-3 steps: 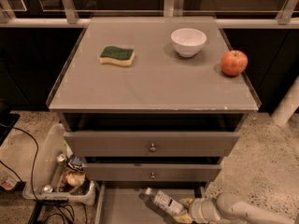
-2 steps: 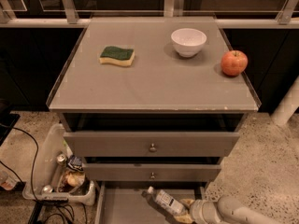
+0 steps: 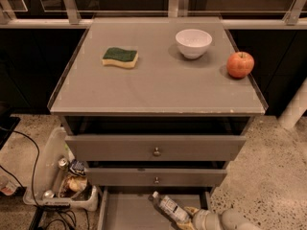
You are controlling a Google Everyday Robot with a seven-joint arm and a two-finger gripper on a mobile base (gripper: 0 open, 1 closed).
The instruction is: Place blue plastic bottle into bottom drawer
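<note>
The blue plastic bottle, clear with a white cap and pale label, lies tilted over the open bottom drawer at the frame's lower edge, cap pointing up-left. My gripper comes in from the lower right and is at the bottle's lower end, over the drawer's right part. The arm's grey wrist runs off to the right. The drawer's grey floor shows to the left of the bottle.
Two shut drawer fronts with round knobs sit above the open drawer. On the cabinet top are a green-and-yellow sponge, a white bowl and a red apple. A clear bin of cans and clutter stands on the floor at left.
The bottle and my gripper have shifted slightly to the right and down over the drawer. Nothing else moved.
</note>
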